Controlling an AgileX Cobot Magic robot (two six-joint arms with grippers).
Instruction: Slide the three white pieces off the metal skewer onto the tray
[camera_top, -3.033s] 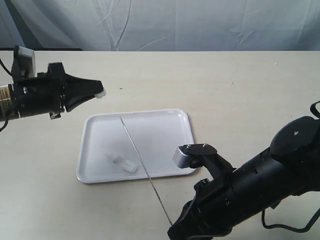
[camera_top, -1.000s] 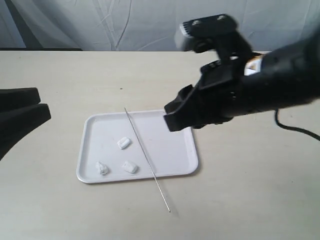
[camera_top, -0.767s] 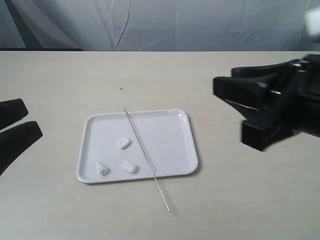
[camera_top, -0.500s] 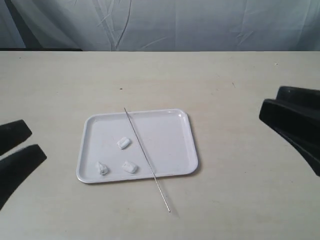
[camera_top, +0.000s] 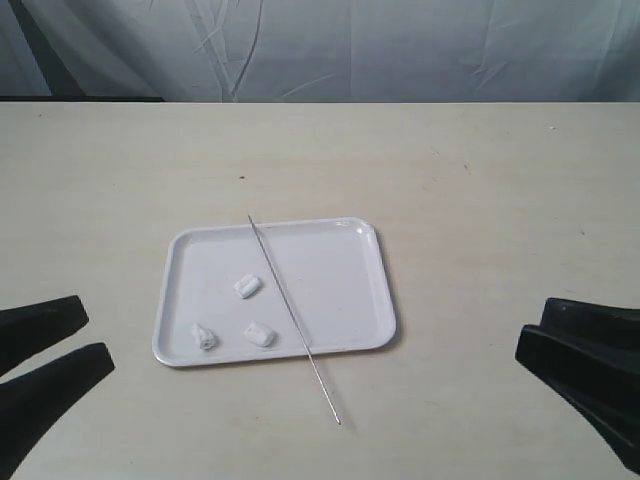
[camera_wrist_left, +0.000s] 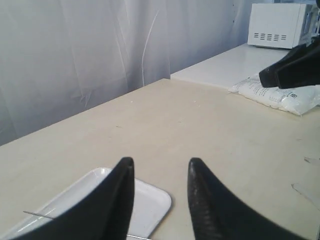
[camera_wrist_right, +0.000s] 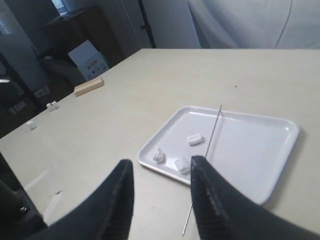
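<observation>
The white tray (camera_top: 385, 290) lies mid-table. The three white pieces (camera_top: 247, 287), (camera_top: 204, 337), (camera_top: 260, 335) rest loose on its left half. The metal skewer (camera_top: 290, 315) lies bare and diagonal across the tray, its near end out on the table. Nothing holds it. My left gripper (camera_top: 97, 337) is open at the lower left, clear of the tray. At the lower right my right gripper (camera_top: 532, 328) is open too. In the right wrist view the open gripper (camera_wrist_right: 161, 160) looks down on the tray (camera_wrist_right: 280, 150), the pieces (camera_wrist_right: 194, 139) and the skewer (camera_wrist_right: 212, 132). The left gripper (camera_wrist_left: 161, 161) is empty.
A pale curtain hangs behind the beige table. Beyond the table, the left wrist view shows a white plastic bag (camera_wrist_left: 280, 95) and a white appliance (camera_wrist_left: 282, 25). A wooden block (camera_wrist_right: 89, 86) and small white bits (camera_wrist_right: 50, 105) lie on the far table side.
Three seconds ago my right gripper held the skewer's near end. Since then a third piece has landed on the tray, the skewer lies free, and both arms have pulled back to the near edge.
</observation>
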